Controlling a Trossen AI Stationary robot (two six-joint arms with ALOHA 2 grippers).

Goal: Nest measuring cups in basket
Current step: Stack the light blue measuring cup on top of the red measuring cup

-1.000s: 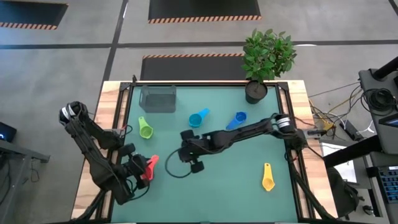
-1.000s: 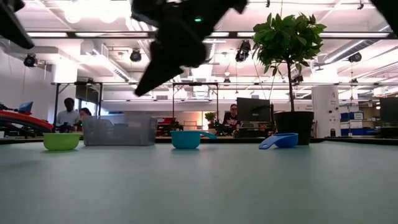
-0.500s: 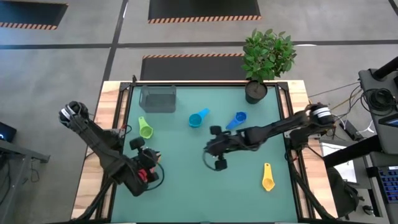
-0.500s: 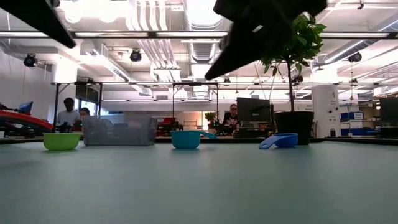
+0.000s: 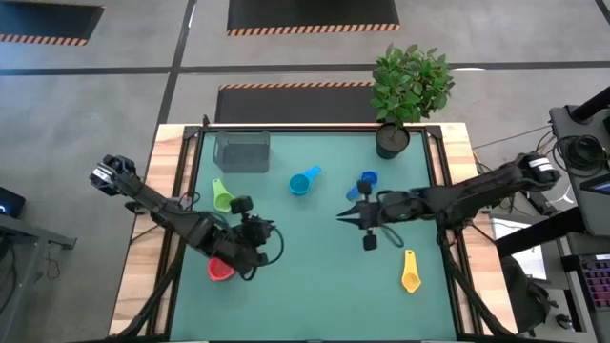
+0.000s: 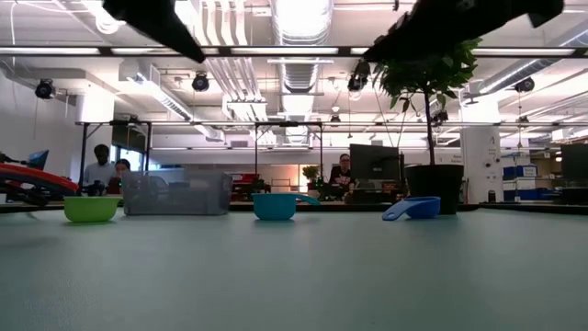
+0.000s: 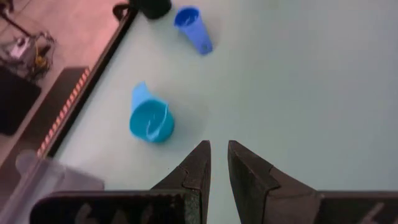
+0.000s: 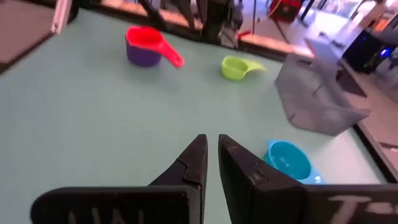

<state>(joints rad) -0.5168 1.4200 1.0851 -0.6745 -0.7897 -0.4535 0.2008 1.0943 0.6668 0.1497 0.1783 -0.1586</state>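
Observation:
The red cup (image 5: 221, 270) stands near the table's near-left corner; in the right wrist view the red cup (image 8: 144, 37) sits inside a purple cup (image 8: 143, 57). The green cup (image 5: 223, 198), light blue cup (image 5: 303, 181), blue cup (image 5: 365, 183) and yellow cup (image 5: 411, 272) lie apart on the mat. No orange cup shows. The grey basket (image 5: 242, 151) stands at the far-left. My left gripper (image 5: 259, 233) hovers right of the red cup, shut and holding nothing. My right gripper (image 5: 347, 217) hovers mid-table, also shut and holding nothing.
A potted plant (image 5: 405, 90) stands at the table's far-right corner, just behind the blue cup. The left arm's forearm passes over the spot beside the red cup. Open green mat lies between the two grippers and along the near edge. People sit in the room beyond the table.
My left gripper moved away from above the red cup, which now stands on the mat near the near-left corner, and swung toward the table's middle. My right gripper drew back from mid-table toward the right edge.

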